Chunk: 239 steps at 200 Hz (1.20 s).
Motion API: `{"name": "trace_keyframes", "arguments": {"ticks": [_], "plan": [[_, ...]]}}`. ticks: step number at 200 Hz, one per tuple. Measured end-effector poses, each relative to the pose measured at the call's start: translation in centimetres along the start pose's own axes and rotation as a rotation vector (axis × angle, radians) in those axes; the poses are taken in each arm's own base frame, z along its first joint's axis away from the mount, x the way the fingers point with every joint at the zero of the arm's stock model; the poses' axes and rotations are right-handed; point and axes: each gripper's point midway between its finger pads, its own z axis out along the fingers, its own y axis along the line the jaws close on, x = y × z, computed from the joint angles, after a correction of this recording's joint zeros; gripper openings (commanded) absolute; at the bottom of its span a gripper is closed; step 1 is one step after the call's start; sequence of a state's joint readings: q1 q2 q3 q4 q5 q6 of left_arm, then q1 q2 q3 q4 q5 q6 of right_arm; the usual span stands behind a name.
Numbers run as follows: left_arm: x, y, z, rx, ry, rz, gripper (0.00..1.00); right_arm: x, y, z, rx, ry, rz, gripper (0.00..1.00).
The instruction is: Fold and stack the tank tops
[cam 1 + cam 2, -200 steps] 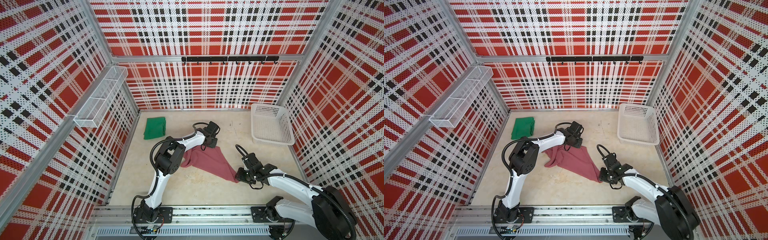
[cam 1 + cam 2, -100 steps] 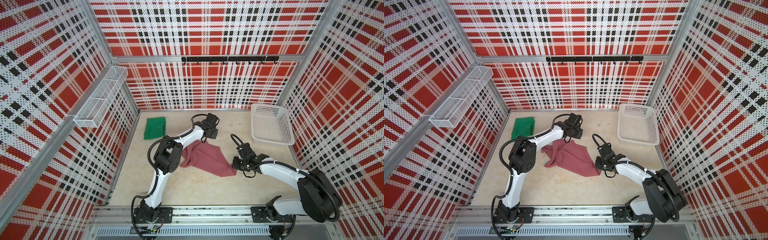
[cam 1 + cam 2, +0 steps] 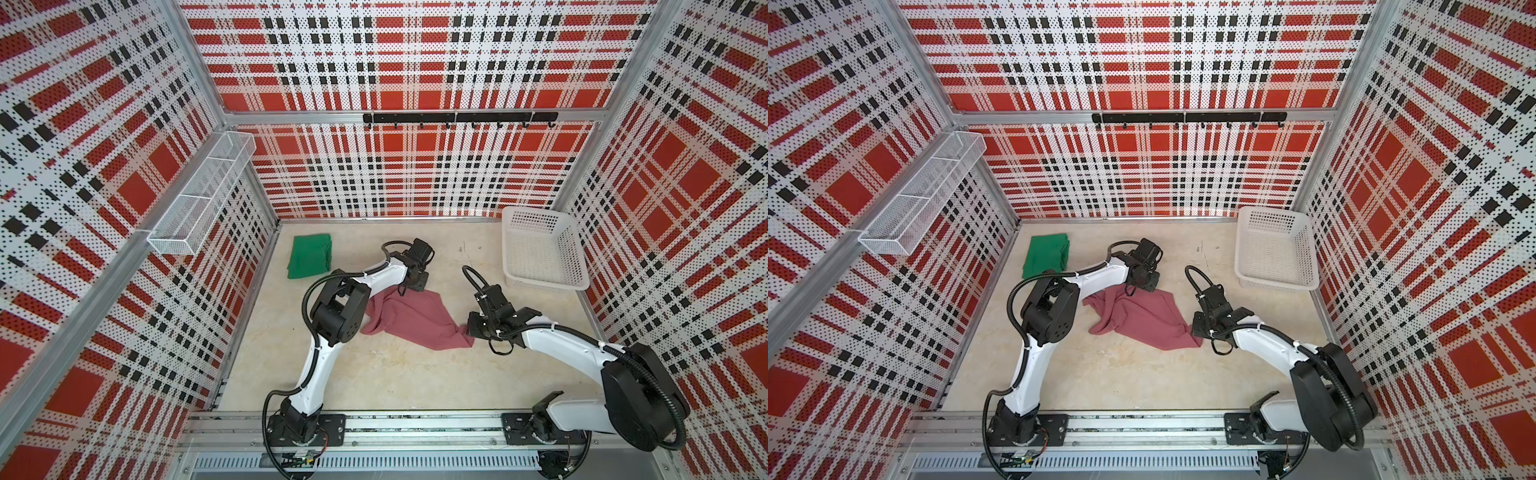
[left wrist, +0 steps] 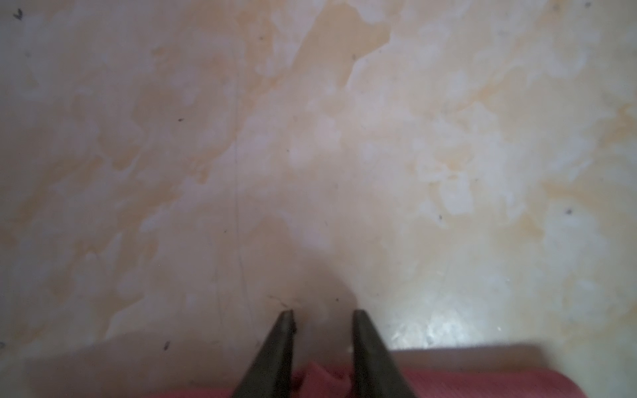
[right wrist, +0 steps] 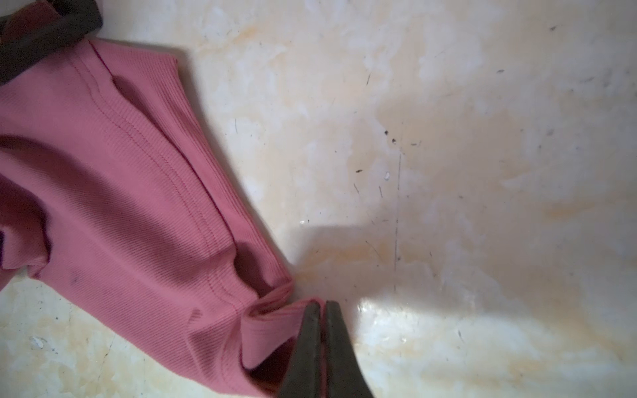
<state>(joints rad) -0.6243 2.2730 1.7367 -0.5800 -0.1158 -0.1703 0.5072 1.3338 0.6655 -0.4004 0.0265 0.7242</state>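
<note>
left claw (image 4: 323, 313): fingers (image 4: 275, 355) cut by frame edge; we perhaps see blurred pink tank top (image 4: 482, 384) gripped between them.
pink tank top: partly hidden under left arm (image 3: 340, 307).

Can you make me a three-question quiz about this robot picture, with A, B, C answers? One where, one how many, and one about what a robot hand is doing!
1. Where is the green tank top?
A) hanging on a hook
B) folded on the table, near the back left corner
C) held up by an arm

2. How many tops are in the white basket?
A) two
B) one
C) none

3. What is the right gripper doing?
A) its fingers are shut on a corner of the pink tank top
B) hanging wide open
C) holding a cup

Answers:
1 B, it lies folded there in both top views.
2 C, only bare mesh shows inside.
3 A, the right wrist view shows them pinching the pink hem.
</note>
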Motion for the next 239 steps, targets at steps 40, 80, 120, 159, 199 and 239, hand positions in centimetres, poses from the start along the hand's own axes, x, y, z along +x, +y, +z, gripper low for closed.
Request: {"name": "trace_keyframes", "arguments": {"ticks": [40,80,120,159,199,239], "plan": [[-0.8,0.0,-0.5,0.004,-0.003,0.002,0.00,-0.5,-0.4,-0.1,0.010,-0.011,-0.004,0.00],[-9.2,-0.8,-4.0,0.083,-0.182,0.009,0.00,-4.4,-0.5,-0.7,-0.015,-0.087,0.011,0.00],[-18.8,2.9,-13.0,0.118,-0.472,-0.016,0.00,-12.6,2.8,-3.9,-0.106,-0.263,-0.029,0.00],[-14.6,5.4,-21.0,0.085,-0.557,0.003,0.00,-15.8,4.6,-6.7,-0.155,-0.375,-0.089,0.00],[0.4,-2.0,-26.7,0.235,-0.624,0.079,0.00,-13.9,3.0,-7.4,-0.142,-0.375,-0.100,0.00],[15.5,-4.7,-21.2,0.347,-0.383,0.016,0.60,-10.8,1.0,-6.1,-0.107,-0.308,-0.096,0.00]]}}
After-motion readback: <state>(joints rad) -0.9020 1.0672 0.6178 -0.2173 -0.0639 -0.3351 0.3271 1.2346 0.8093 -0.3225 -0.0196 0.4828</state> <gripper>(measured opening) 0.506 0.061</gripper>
